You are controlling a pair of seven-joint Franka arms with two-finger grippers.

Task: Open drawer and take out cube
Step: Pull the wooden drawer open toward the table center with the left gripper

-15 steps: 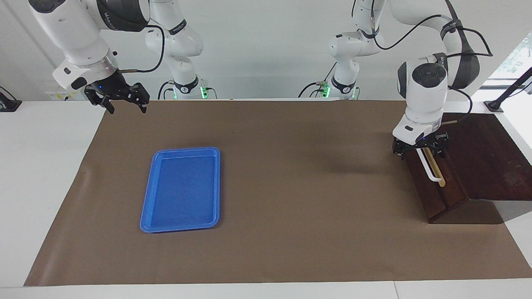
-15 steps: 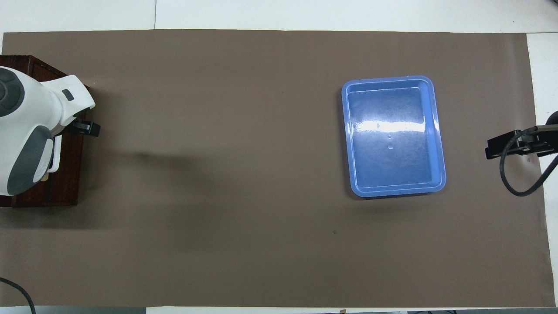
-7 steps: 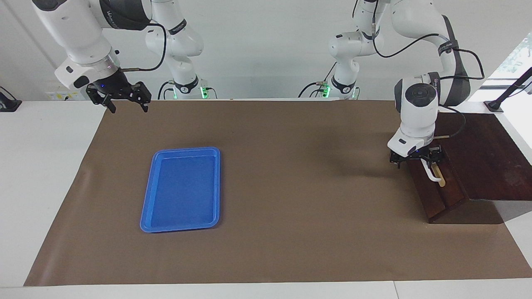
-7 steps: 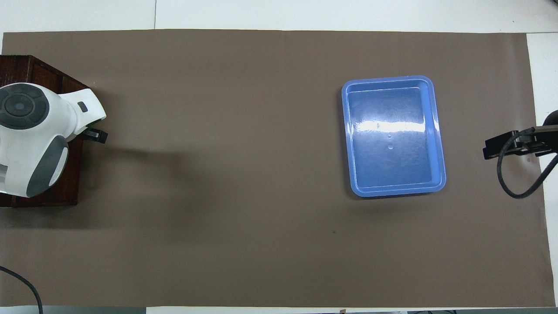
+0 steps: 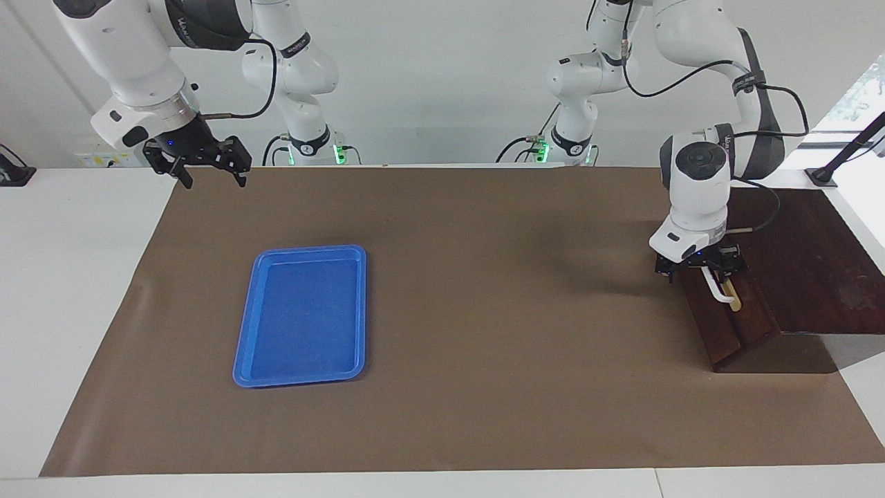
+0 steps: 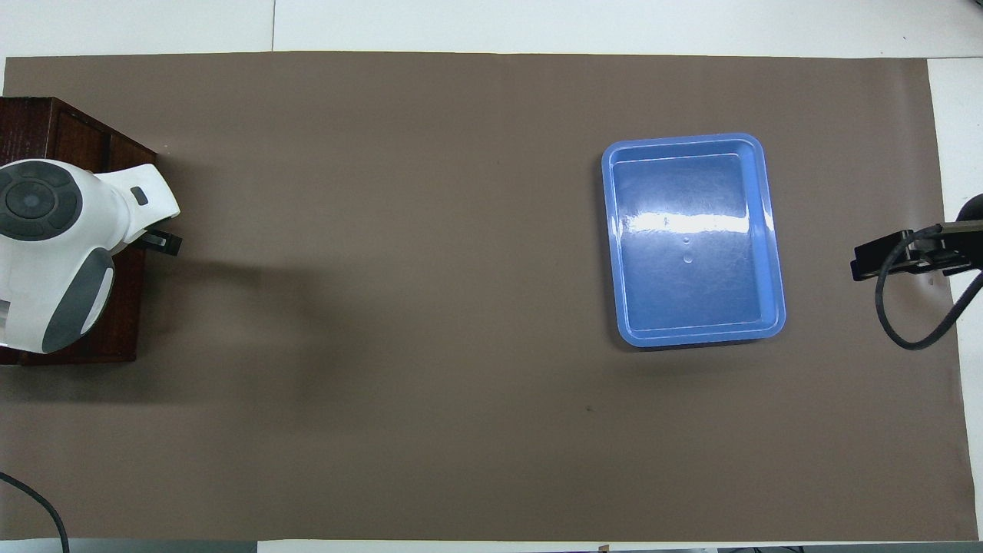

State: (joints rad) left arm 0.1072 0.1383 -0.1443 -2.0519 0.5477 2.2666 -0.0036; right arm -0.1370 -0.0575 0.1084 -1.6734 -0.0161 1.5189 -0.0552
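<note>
The dark wooden box (image 5: pixel 809 256) stands at the left arm's end of the table, and its drawer (image 5: pixel 734 328) is closed. The white bar handle (image 5: pixel 721 292) lies on its tan strip. My left gripper (image 5: pixel 702 268) is down at the end of the handle nearer to the robots and covers that end. In the overhead view the left wrist hides most of the box (image 6: pixel 73 130), and only a black tip of the left gripper (image 6: pixel 163 243) shows. No cube is in sight. My right gripper (image 5: pixel 211 181) is open and empty, and it waits above the mat's edge at the right arm's end.
An empty blue tray (image 5: pixel 302 315) lies on the brown mat (image 5: pixel 498 332) toward the right arm's end; it also shows in the overhead view (image 6: pixel 695 238). The right gripper (image 6: pixel 868 265) shows at that view's edge. White table (image 5: pixel 76 290) borders the mat.
My left gripper has come down onto the handle's end and now covers more of the bar. The drawer has stayed closed. The right gripper has barely shifted.
</note>
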